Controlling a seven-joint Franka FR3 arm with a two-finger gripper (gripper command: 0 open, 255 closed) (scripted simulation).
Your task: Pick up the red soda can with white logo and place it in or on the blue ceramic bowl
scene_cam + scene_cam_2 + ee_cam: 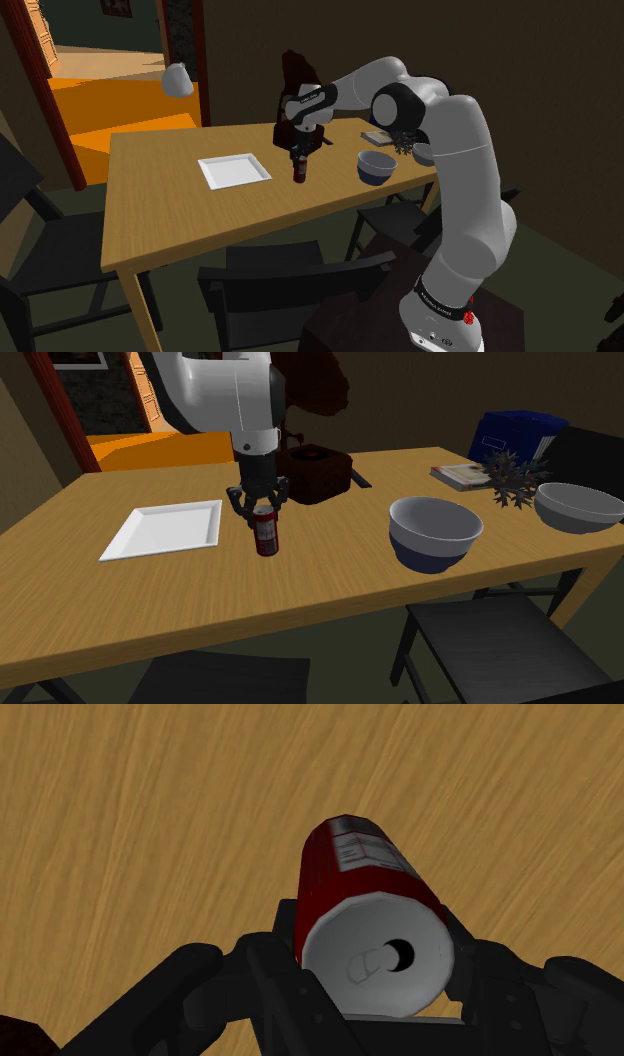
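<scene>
The gripper point(259, 508) looks closed on the top end of the can point(266, 538), fingers point(280, 939) pressed against either side; the can stands upright on the table point(330, 597), between plate point(165, 528) and bowl point(432, 552). The hold seems high and shallow; lifted so, the can could swing or slip free; carried low, it might strike the bowl's rim.

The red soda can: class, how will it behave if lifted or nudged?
Tall and narrow, the red cylindrical soda can likely tips if nudged; tipped, its round side would probably roll. Its smooth wall may slip between the black fingers.
</scene>
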